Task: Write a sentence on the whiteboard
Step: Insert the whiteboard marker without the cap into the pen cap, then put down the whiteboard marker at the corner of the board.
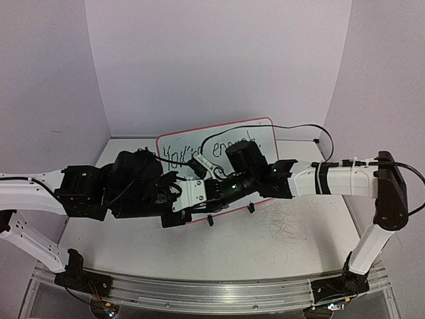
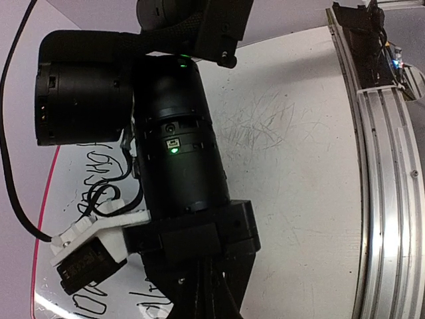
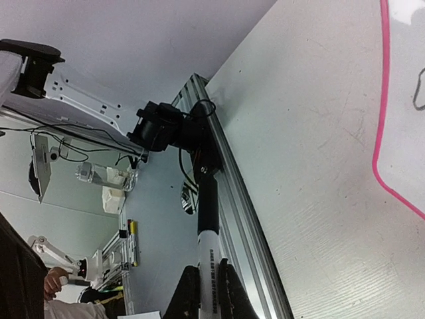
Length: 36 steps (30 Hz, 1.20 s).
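Nearest the right wrist camera, at the bottom of its frame, the right gripper [image 3: 207, 296] is clenched on a white-barrelled marker pen with black print and a black end [image 3: 208, 256]. The pen points up the frame toward the ribbed aluminium rail [image 3: 229, 199], away from the writing surface, and I cannot tell whether its black end is a cap or a bare tip. The small rectangular whiteboard with a thin pink-red rim [image 3: 398, 133] shows only as a corner at the right edge of that view. In the top view it stands at the centre of the frame, behind the two crossed arms. The black handwritten sentence [image 1: 178, 154] reads "You're enough" along the upper line; anything lower is hidden by the arms. The left wrist view catches more strokes at its lower left, too partial to read. The left gripper [image 2: 204, 299], at the bottom of its own view, is closed tight just beside the black wrist of the right arm; whether it pinches anything cannot be made out. The writing looks paused or nearly finished, with the pen lifted clear. Any remaining words need the pen swung back, its tip square to the board below the first line and pressed lightly so the propped board does not tip.
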Available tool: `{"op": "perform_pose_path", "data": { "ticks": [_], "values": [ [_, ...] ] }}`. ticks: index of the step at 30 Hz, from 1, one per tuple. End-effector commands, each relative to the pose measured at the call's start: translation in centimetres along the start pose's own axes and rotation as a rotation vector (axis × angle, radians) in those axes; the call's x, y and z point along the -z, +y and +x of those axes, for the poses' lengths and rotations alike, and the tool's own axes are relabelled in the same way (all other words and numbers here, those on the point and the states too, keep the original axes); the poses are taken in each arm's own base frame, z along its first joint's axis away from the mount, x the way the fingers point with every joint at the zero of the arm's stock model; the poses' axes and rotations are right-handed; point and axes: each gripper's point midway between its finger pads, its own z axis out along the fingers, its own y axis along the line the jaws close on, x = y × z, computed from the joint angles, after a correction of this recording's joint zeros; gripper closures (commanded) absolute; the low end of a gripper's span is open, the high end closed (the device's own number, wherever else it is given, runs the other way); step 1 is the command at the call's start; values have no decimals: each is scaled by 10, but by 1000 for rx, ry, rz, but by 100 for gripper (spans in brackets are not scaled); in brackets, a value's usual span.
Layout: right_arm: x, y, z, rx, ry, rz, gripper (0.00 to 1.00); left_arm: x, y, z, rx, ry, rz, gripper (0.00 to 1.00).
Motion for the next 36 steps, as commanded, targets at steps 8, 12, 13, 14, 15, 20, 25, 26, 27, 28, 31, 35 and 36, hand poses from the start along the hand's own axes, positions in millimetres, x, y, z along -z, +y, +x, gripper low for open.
{"op": "perform_pose_path", "data": {
  "ticks": [8,12,13,14,15,20,25,26,27,28,31,35,36],
  "values": [
    [214,-113,16,-177,-486,792,100,31,85,34,423,-9,-226,56],
    [303,-131,45,-285,-680,1089,100,35,127,63,598,-12,-338,41],
    [321,-139,54,-317,-715,1158,100,34,135,68,641,-15,-348,36],
    [338,-148,62,-360,-749,1215,100,34,147,76,693,-16,-366,32],
    [350,-158,68,-399,-769,1249,100,35,159,84,746,-19,-387,30],
    [360,-198,67,-479,-811,1264,100,53,204,97,910,-77,-493,25],
    [333,-240,88,-567,-728,1241,99,88,226,90,985,-166,-608,24],
    [330,-243,93,-576,-730,1239,98,94,228,88,988,-185,-620,23],
    [328,-244,96,-575,-734,1233,94,104,230,85,989,-206,-638,23],
    [327,-244,98,-570,-740,1224,91,111,231,82,987,-222,-650,23],
    [316,-250,110,-592,-710,1204,87,128,235,74,957,-257,-671,23],
    [292,-258,129,-642,-652,1160,83,150,243,58,908,-302,-697,23],
    [290,-260,132,-651,-648,1159,81,156,246,53,896,-314,-708,23]
  ]
}}
